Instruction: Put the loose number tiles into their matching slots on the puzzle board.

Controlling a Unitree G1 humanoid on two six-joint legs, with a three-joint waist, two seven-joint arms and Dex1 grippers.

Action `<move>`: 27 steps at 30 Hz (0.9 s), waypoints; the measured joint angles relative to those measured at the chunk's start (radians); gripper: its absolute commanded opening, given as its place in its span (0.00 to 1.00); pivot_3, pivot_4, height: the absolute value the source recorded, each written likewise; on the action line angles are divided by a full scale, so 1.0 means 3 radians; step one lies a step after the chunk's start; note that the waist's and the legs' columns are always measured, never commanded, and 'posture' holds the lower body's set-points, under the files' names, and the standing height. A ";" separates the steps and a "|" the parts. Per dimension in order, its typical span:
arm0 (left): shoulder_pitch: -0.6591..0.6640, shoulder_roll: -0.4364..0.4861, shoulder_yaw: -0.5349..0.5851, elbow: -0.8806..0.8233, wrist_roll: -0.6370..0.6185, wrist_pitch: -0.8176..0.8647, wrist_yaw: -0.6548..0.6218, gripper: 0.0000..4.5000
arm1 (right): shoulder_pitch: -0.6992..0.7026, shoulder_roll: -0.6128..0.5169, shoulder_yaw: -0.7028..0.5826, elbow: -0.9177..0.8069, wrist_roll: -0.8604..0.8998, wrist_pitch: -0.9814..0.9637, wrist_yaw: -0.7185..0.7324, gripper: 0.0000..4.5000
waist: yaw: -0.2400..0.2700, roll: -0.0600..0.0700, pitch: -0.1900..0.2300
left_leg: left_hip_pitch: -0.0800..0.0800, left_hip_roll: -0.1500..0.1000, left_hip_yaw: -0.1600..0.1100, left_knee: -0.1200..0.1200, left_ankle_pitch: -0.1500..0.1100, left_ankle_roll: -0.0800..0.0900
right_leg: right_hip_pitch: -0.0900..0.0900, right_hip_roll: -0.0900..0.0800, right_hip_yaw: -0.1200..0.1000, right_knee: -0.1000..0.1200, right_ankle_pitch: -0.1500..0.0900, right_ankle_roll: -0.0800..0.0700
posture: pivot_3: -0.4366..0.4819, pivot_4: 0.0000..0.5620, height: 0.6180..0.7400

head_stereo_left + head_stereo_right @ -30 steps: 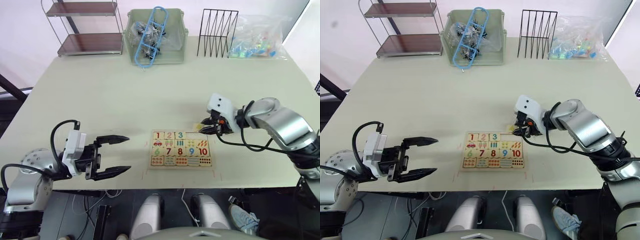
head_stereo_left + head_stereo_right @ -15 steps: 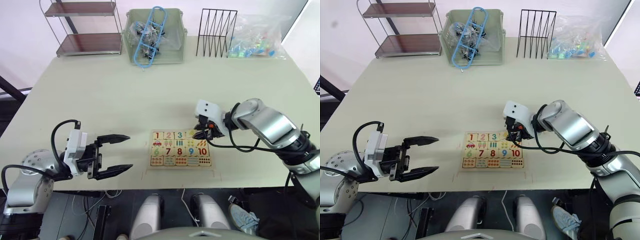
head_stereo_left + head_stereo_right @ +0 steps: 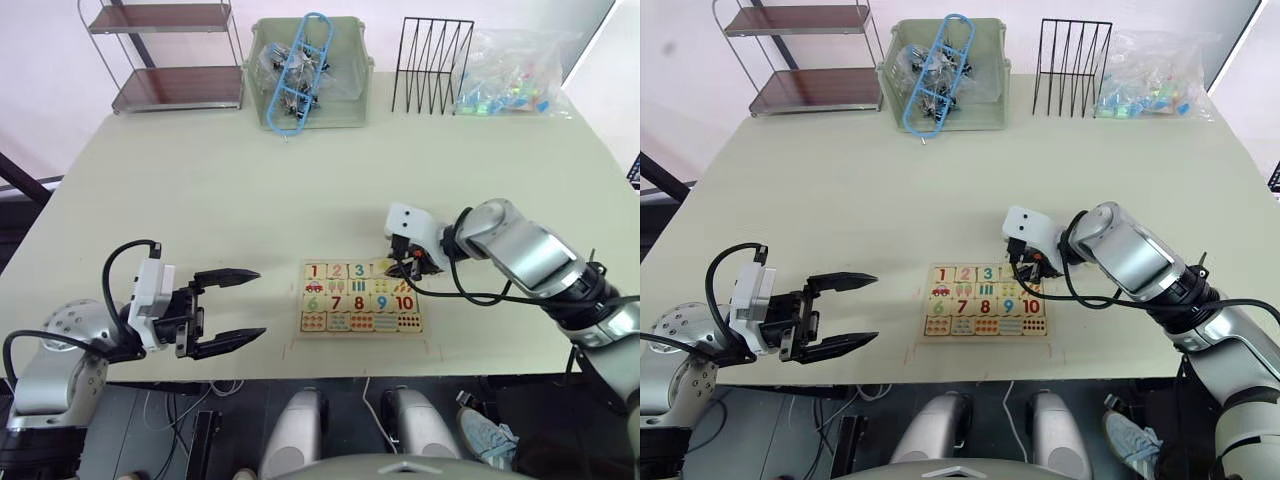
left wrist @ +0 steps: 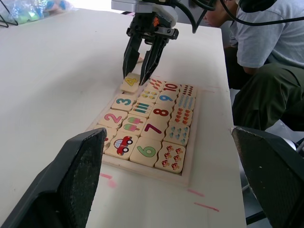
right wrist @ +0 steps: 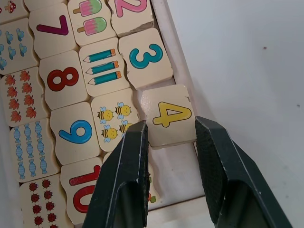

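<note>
Shifted a little leftward over the last second: right tool (image 3: 404, 268), now at the far right end of the puzzle board (image 3: 362, 296), over the top row. Left to right: left tool (image 3: 232, 310) held spread wide and empty above the desk (image 3: 200, 200), well apart from the board. On the board, tiles reading 1 (image 3: 315, 271), 2 (image 3: 338, 271) and 3 (image 5: 146, 56) seated in the top-row slots (image 5: 168, 164); below them 6, 7, 8, 9 and 10, with picture tiles of a car, ice lollies, pencils and bees. Next, yellow 4 tile (image 5: 167, 115) pinched between the right tool's fingers (image 5: 127, 180), sitting tilted beside the 3, not flush. Slot beyond it partly hidden by the fingers; no 5 readable. Behind, shelf rack (image 3: 170, 55), green bin (image 3: 310, 70), wire rack (image 3: 432, 65), plastic bag (image 3: 510, 75).
</note>
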 measured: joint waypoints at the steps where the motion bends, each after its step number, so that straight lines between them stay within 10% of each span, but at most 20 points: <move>1: 0.0000 0.0000 0.0000 0.0000 0.0000 0.0000 0.0000 1.00 | 0.0000 0.0000 0.0000 0.0000 -0.0007 -0.0002 0.0002 0.19 | 0.0000 0.0000 0.0000 | 0.0000 0.0000 0.0000 0.0000 0.0000 0.0000 | 0.0000 0.0000 0.0000 0.0000 0.0000 0.0000 | 0.48 0.27 1.00; 27: -0.0002 0.0000 -0.0005 0.0000 0.0000 0.0004 -0.0002 1.00 | 0.0022 0.0026 0.0064 -0.0036 -0.0088 -0.0006 0.0069 0.19 | 0.0000 0.0000 0.0000 | 0.0000 0.0000 0.0000 0.0000 0.0000 0.0000 | 0.0000 0.0000 0.0000 0.0000 0.0000 0.0000 | 0.48 0.27 1.00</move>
